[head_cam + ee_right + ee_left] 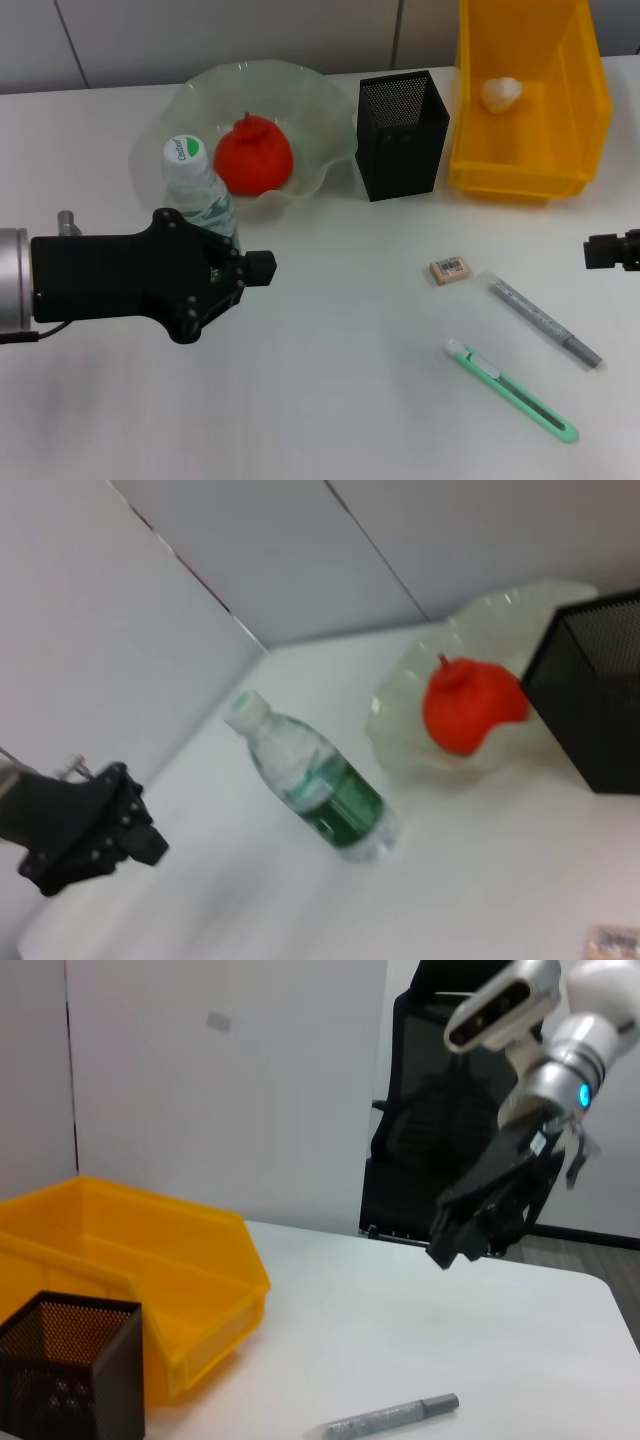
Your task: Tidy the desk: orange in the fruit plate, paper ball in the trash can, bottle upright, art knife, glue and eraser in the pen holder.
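One upright bottle (203, 196) just behind left claw (258, 268).

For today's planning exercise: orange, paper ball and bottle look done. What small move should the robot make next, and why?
Probably bring the right gripper toward the eraser: it, the glue and the art knife lie outside the pen holder, on that gripper's side.

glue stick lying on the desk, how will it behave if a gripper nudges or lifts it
The glue stick is a slim cylinder lying flat, so a sideways nudge would probably roll it, perhaps toward the art knife. It looks rigid and likely light. Its smooth, narrow barrel may slip unless gripped across the middle. The right gripper sits nearby at the desk edge.
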